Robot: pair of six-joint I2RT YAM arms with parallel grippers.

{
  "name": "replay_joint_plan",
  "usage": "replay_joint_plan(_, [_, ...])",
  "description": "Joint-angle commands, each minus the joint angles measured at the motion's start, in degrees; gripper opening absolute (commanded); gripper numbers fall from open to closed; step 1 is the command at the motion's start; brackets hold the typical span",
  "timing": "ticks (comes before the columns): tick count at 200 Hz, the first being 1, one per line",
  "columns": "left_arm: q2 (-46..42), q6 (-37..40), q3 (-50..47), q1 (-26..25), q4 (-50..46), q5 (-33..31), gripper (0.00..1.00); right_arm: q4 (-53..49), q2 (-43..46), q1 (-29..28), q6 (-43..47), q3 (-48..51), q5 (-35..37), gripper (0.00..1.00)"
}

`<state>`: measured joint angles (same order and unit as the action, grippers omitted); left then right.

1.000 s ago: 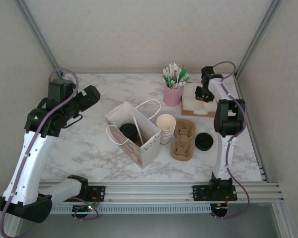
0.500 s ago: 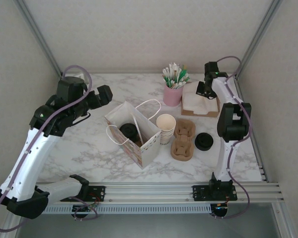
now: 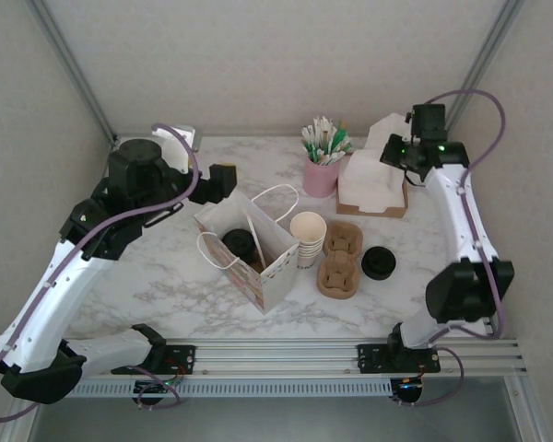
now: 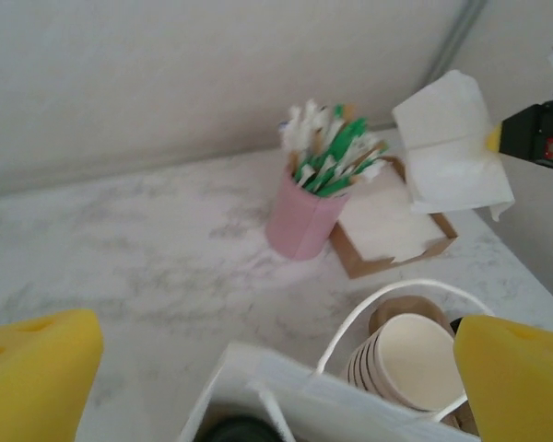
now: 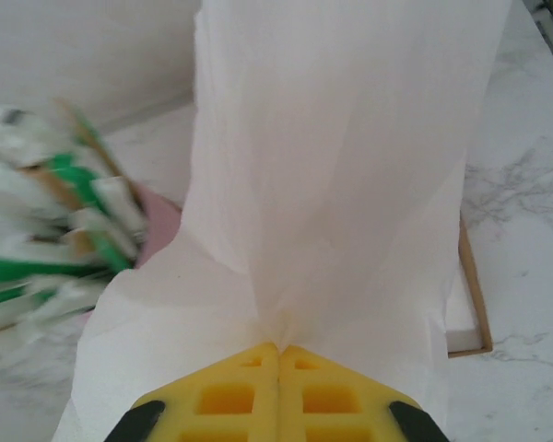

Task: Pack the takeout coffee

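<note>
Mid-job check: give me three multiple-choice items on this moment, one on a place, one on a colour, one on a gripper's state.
1. Where is the loose black lid?
A) on the table, right of the cardboard cup carrier
B) on the napkin stack
C) inside the paper bag

2. What colour is the holder of the green-and-white sticks?
A) blue
B) black
C) pink

3. What is the right gripper doing?
A) standing open over the bag
B) pinching a white napkin
C) gripping a cup

Answers:
1 A: the lid lies on the marble beside the carrier.
2 C: the top and left wrist views both show it pink.
3 B: the yellow fingers meet on the napkin in the right wrist view.
</note>
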<state>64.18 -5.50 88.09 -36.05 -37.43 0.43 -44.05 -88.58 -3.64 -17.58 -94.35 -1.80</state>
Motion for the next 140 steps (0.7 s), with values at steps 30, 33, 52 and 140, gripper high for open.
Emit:
replay_joint_plan(30, [0.44, 16.75, -0.51, -5.15, 15.81, 5.36, 1.0, -4.4, 10.92, -3.06, 3.89, -0.92, -15.59, 0.0])
replay_joint_plan(33, [0.93, 17.23, -0.02, -5.37, 15.77, 5.82, 1.0, -4.73, 11.25, -3.43, 4.24, -1.31, -16.04, 0.0])
replay_joint_plan(52, [3.01, 22.31, 2.56, -7.81, 14.62, 8.7, 1.0, -6.24, 13.22, -5.22, 5.37, -3.17, -19.41, 0.0])
replay_joint_plan(140, [7.16, 38.45, 6.0, -18.02, 11.65, 1.87, 1.0, -7.23, 15.78, -15.93, 3.46, -8.87, -30.26, 0.0])
